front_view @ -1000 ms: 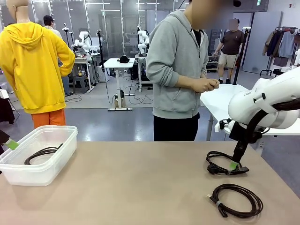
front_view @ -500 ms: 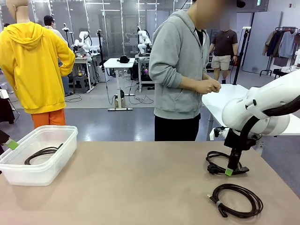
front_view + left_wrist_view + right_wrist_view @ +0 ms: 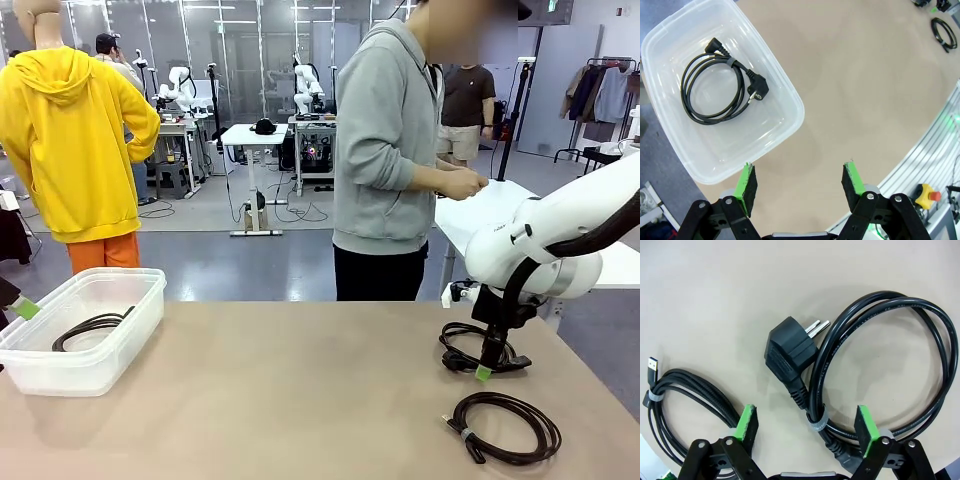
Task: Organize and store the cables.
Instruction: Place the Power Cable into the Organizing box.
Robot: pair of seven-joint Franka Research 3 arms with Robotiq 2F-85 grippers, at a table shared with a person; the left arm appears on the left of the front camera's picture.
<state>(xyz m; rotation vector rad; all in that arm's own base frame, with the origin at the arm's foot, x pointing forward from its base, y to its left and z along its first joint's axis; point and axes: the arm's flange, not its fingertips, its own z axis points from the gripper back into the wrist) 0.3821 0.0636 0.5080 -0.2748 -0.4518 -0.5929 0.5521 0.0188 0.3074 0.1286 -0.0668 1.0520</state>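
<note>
The tan table (image 3: 300,400) is carrying everything, with a person (image 3: 390,150) in a grey hoodie standing at its far side. On the left, the clear bin (image 3: 790,95) is holding one coiled cable (image 3: 758,91). On the right, the power cable (image 3: 790,352) and a thinner coil (image 3: 690,381) are lying side by side. The right gripper (image 3: 805,412) is straddling the power cable's tied section, pads spread and not touching it. The left gripper (image 3: 799,172) is hovering wide-jawed by the bin's edge.
</note>
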